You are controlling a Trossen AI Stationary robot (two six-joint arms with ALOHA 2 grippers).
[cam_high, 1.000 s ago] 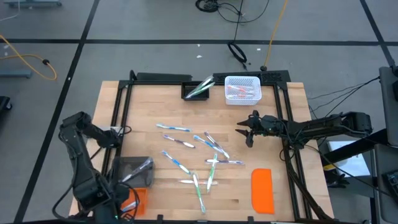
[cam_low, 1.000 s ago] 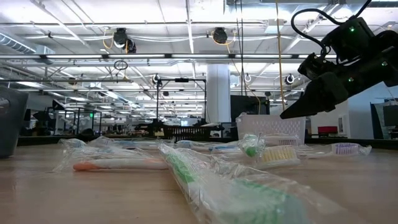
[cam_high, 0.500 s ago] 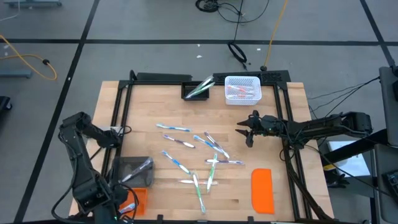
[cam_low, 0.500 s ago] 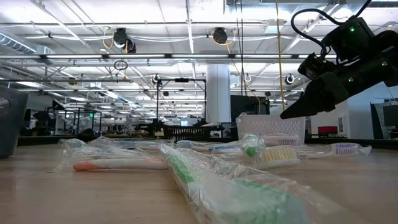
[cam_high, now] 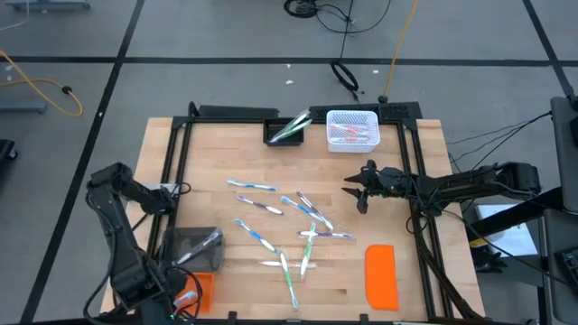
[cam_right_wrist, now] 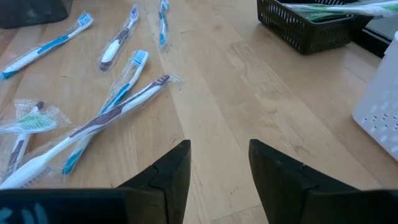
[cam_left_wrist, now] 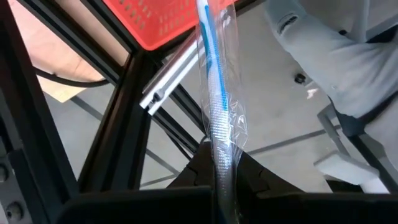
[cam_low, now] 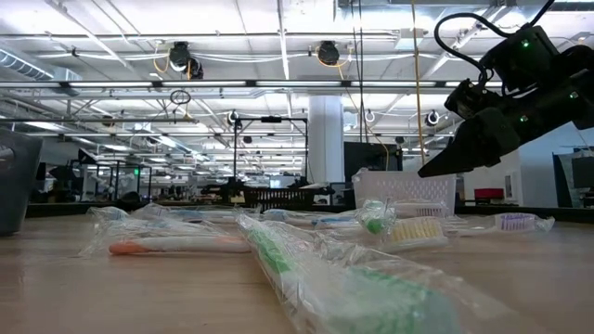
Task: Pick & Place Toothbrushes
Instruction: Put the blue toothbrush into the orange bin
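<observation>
Meanwhile, left gripper (cam_left_wrist: 222, 177) pinches a wrapped blue toothbrush (cam_left_wrist: 214, 93); right gripper (cam_right_wrist: 217, 165) hovers, fingers parted.

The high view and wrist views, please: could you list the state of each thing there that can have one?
Left claw: shut on a wrapped blue toothbrush, beside the orange basket.
Right claw: open, empty, above bare wood.
Loose toothbrushes: wrapped, lying flat, scattered mid-table.
White basket: upright, holding toothbrushes.
Black basket: upright, holding green toothbrushes.
Orange lid: lying flat on the table.
</observation>
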